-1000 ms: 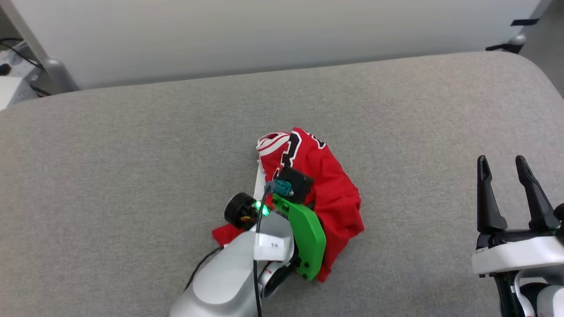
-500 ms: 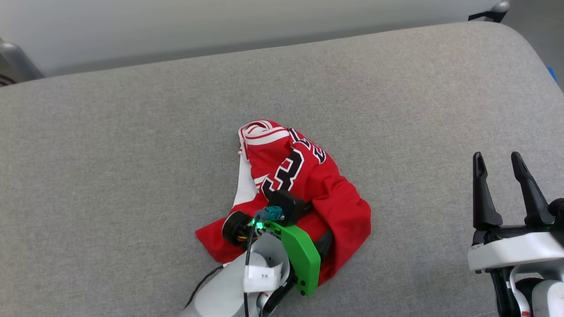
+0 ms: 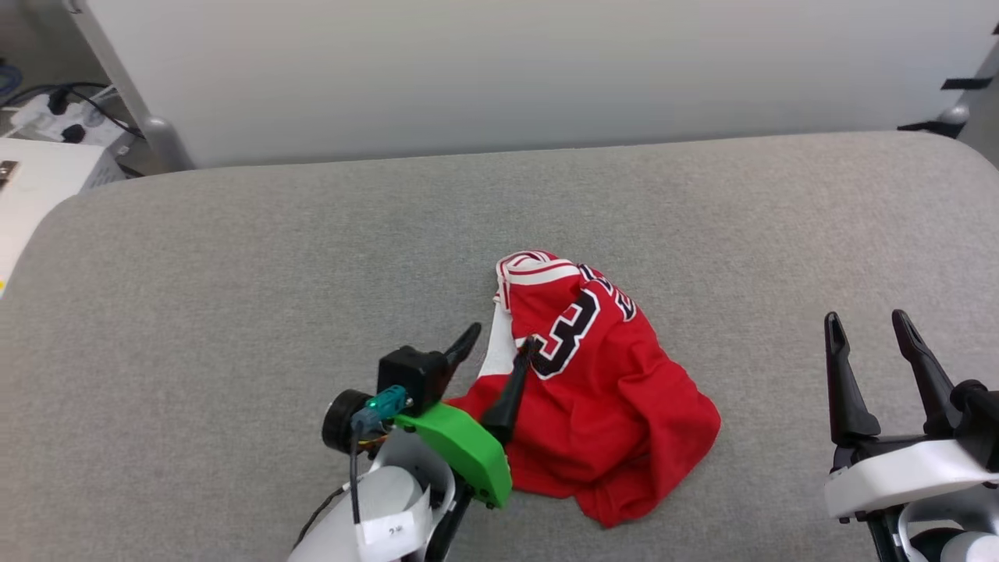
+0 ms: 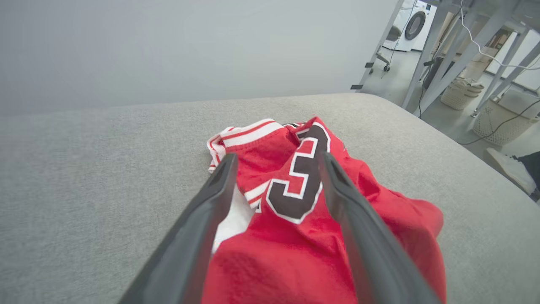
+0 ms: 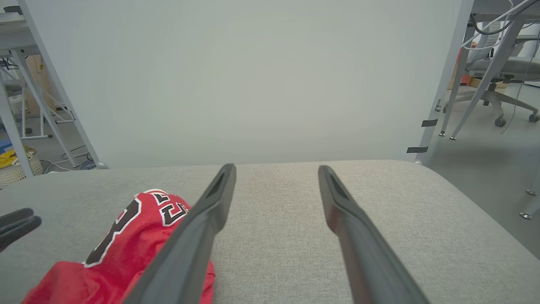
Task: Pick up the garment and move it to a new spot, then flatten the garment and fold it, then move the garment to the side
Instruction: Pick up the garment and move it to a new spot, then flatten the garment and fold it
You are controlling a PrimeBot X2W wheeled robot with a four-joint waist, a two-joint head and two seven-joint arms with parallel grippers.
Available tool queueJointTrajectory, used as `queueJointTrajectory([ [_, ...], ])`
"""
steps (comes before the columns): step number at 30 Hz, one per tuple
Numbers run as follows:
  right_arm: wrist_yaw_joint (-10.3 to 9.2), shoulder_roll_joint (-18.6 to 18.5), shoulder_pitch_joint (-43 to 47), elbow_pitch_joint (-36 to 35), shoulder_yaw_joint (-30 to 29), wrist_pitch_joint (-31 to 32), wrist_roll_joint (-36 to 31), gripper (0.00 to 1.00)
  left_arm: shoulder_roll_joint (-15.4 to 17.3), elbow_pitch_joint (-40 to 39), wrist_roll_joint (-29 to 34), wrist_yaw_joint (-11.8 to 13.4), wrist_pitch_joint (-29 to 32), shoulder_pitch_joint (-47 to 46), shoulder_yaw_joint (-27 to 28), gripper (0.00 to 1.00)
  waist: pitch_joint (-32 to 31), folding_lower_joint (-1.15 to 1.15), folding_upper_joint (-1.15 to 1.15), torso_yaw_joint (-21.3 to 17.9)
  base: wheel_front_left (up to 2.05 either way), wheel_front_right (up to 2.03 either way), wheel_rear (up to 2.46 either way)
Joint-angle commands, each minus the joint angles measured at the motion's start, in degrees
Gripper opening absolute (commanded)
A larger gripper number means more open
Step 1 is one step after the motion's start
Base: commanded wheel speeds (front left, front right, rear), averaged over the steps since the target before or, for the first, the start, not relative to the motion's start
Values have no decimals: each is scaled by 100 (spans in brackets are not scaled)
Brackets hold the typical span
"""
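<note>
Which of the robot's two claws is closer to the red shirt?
Left. The left gripper is open over the garment's left edge; the right gripper sits apart, off to its right.

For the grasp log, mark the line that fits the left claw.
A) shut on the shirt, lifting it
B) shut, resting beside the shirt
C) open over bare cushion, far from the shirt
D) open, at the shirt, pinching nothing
D: in the left wrist view the left claw stands wide open, and the shirt lies slack on the cushion with its number showing in the gap, no cloth pinched.
</note>
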Motion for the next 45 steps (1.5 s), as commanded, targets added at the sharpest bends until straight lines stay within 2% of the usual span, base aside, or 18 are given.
queueJointTrajectory([
  [1, -4, -8, 89, -46, 7, 31, -35, 100, 84, -114, -22, 102, -65, 128, 111, 100, -246, 0, 0, 281, 0, 0, 0],
  [6, -4, -8, 212, -132, 21, 129, -58, 100, 352, -598, 6, 462, -164, 387, 599, 100, -313, 0, 0, 446, 0, 0, 0],
  [16, -4, -8, 321, -207, 45, 214, -96, 100, 953, -1394, 157, 936, -192, 941, 1320, 100, -300, 0, 0, 574, 0, 0, 0],
  [22, -4, -8, 380, -195, -10, 266, -100, 100, 1146, -1658, 179, 1025, -157, 1233, 1371, 100, -287, 0, 0, 571, 0, 0, 0],
  [31, -4, -8, 422, -107, -64, 399, -81, 100, 1173, -1848, 170, 1064, -44, 1286, 1294, 100, -305, 0, 0, 563, 0, 0, 0],
  [34, -4, -21, 443, -20, 158, 753, -54, 100, 1173, -1874, 158, 1072, -27, 1283, 1284, 100, -294, 0, 0, 554, 0, 0, 0],
  [36, -4, -173, 455, 22, 482, 1157, 67, 100, 1166, -1886, 149, 1069, -24, 1271, 1275, 100, -276, 0, 0, 571, 0, 0, 0],
  [41, -4, -799, 376, 38, 1314, 2255, 574, 100, 1152, -1902, 163, 1037, -17, 1167, 1233, 100, -180, 0, 0, 699, 0, 0, 0],
  [45, -4, -1238, 167, 2, 1947, 2894, 946, 100, 1149, -1898, 199, 1011, -22, 1052, 1202, 100, -60, 0, 0, 834, 0, 0, 0],
])
